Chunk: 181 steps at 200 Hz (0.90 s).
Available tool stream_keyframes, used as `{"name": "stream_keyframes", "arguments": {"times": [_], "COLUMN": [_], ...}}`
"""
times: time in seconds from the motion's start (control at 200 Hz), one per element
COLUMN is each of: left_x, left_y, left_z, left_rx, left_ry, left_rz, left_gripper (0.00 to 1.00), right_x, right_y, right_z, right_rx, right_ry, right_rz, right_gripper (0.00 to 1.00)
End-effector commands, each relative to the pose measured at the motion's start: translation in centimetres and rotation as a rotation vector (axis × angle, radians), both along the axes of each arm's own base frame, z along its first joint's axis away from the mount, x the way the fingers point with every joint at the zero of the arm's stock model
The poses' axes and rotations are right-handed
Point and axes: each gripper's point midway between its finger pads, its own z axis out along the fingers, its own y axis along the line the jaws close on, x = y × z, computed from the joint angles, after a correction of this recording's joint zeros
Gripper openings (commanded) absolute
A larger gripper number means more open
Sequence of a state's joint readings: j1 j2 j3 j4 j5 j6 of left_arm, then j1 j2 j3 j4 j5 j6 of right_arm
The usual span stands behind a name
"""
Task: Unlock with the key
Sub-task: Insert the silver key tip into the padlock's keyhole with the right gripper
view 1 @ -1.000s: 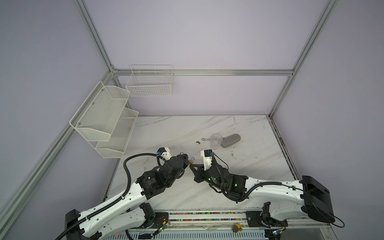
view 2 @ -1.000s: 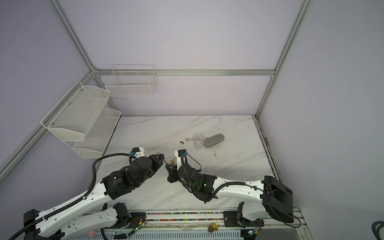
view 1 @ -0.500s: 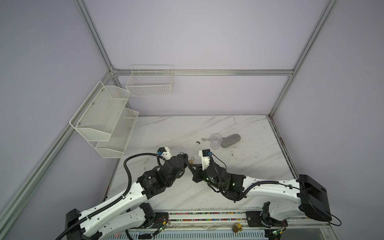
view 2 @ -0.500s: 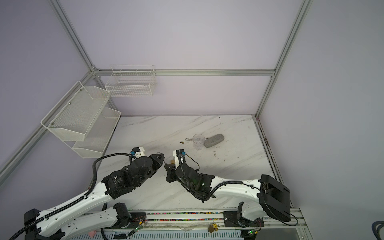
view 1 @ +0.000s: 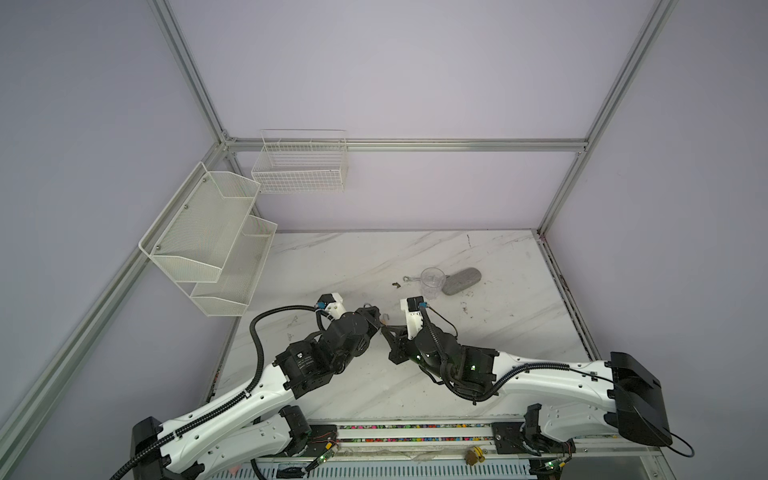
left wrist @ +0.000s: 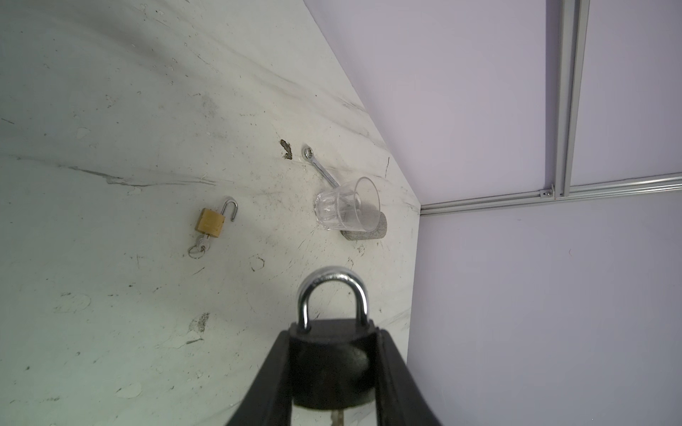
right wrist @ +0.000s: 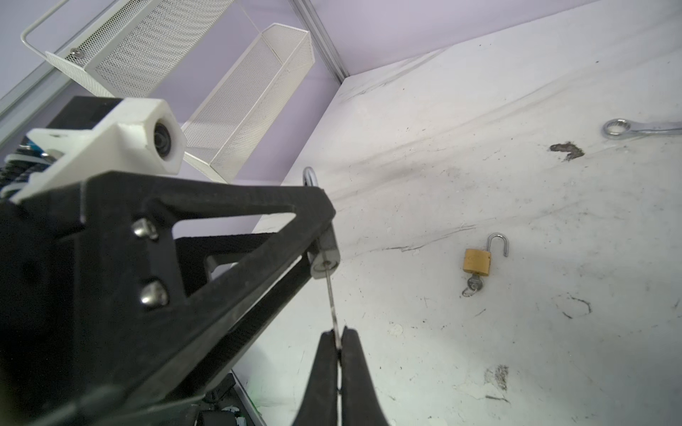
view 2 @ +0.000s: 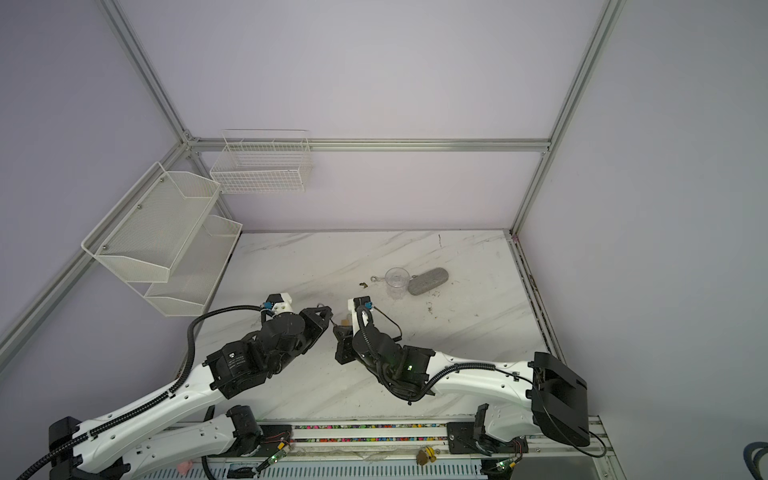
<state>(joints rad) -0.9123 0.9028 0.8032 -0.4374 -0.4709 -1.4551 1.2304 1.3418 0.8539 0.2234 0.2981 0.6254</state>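
Closing in — right gripper [right wrist: 338, 337], pinched on the key [right wrist: 332, 295], is now seating it in the black padlock [left wrist: 328, 369] the left gripper [left wrist: 334, 332] is clamping near the brass lock [right wrist: 477, 261] — shackle [left wrist: 334, 286] staying shut, turn pending.

Robot lab cell — aluminium frame [view 1: 405, 144], blank walls.

Key [right wrist: 332, 298] in padlock [right wrist: 324, 254]; glass [view 1: 432, 282] betw. wrench [view 1: 409, 279] & stone [view 1: 461, 281].
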Motion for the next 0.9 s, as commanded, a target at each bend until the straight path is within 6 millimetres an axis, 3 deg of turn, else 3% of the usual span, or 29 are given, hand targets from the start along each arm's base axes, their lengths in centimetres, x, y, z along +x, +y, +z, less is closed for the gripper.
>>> {"name": "stream_keyframes", "arguments": {"times": [0.0,0.265,0.29,0.48,0.705,0.9], "left_x": [-0.2,-0.6,-0.7,-1.2,-1.5,-2.4], "left_y": [-0.2,-1.5,-1.8,-3.9,-4.2,-6.7], "left_z": [1.0,1.8,1.8,2.1,2.7,3.3], "left_rx": [-0.036,-0.093,-0.101,-0.134,-0.145,-0.185], "left_ry": [-0.016,-0.012,-0.009,-0.008,-0.024,-0.014], "left_rz": [-0.012,-0.059,-0.069,-0.139,-0.162,-0.256], "left_gripper": [0.0,0.0,0.0,0.0,0.0,0.0], "right_x": [0.4,0.3,0.4,0.3,0.5,0.3], "right_y": [-0.1,1.6,2.0,3.0,3.0,3.9], "right_z": [2.7,3.0,2.3,3.4,3.5,4.9], "right_rx": [0.012,-0.003,-0.02,0.014,-0.016,-0.011], "right_ry": [-0.067,-0.093,-0.088,-0.102,-0.127,-0.181], "right_rz": [-0.008,0.045,0.051,0.072,0.075,0.116], "right_gripper": [0.0,0.0,0.0,0.0,0.0,0.0]}}
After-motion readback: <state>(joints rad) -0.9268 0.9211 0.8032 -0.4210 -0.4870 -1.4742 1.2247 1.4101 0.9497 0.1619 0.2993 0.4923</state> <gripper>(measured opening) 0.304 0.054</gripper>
